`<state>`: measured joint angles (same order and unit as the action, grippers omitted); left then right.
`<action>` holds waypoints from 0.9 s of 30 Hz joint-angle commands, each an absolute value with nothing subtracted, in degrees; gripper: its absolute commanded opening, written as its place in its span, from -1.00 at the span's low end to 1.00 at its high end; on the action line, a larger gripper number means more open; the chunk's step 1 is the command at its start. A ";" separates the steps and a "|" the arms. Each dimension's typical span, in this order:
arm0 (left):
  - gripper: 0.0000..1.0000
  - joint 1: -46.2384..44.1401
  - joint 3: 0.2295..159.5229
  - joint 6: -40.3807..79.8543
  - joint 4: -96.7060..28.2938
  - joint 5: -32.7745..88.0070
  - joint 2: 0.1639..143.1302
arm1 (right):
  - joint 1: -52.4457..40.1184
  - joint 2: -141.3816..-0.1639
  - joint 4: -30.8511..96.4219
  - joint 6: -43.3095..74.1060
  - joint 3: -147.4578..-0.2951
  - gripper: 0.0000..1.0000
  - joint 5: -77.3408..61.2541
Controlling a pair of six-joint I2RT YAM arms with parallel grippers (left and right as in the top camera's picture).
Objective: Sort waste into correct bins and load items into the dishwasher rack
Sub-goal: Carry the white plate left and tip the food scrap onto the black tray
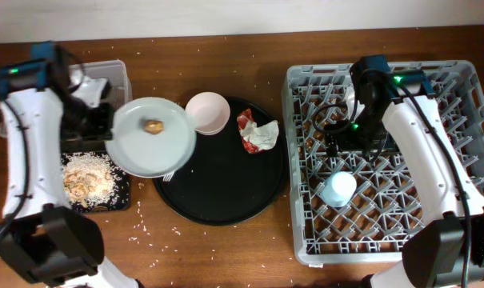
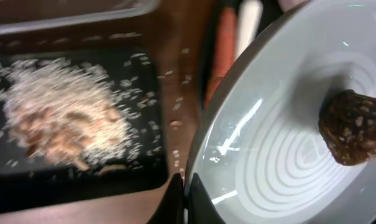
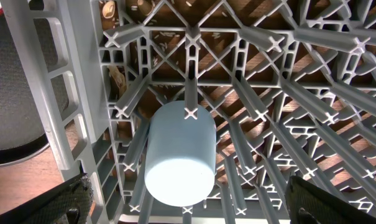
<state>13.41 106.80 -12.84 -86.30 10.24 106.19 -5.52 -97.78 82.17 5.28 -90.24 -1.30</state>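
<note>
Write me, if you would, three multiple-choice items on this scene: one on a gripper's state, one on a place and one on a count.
1. The left gripper is:
A. open above the pale grey plate
B. shut on the plate's rim
C. out of every view

2. The light blue cup lies:
A. on the plate
B. between the left gripper's fingers
C. in the dishwasher rack

3. Pieces of food on the plate:
A. none
B. one
C. three

Answers:
1 B, the left wrist view shows its fingers pinching the plate's rim.
2 C, the overhead view shows the cup lying among the rack's pegs.
3 B, a single brown chunk sits on the plate.
</note>
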 commanded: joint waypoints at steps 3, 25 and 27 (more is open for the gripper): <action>-0.99 22.20 107.83 -13.78 -87.07 6.35 105.19 | -5.98 -96.79 81.80 4.67 -91.05 0.96 -0.78; -0.99 30.81 107.83 -8.82 -83.59 -30.02 105.19 | -5.98 -96.79 79.83 4.64 -91.02 0.96 -0.78; -0.99 30.81 107.83 -8.08 -83.18 -32.99 105.19 | -5.98 -96.79 79.64 4.64 -91.02 0.97 -0.78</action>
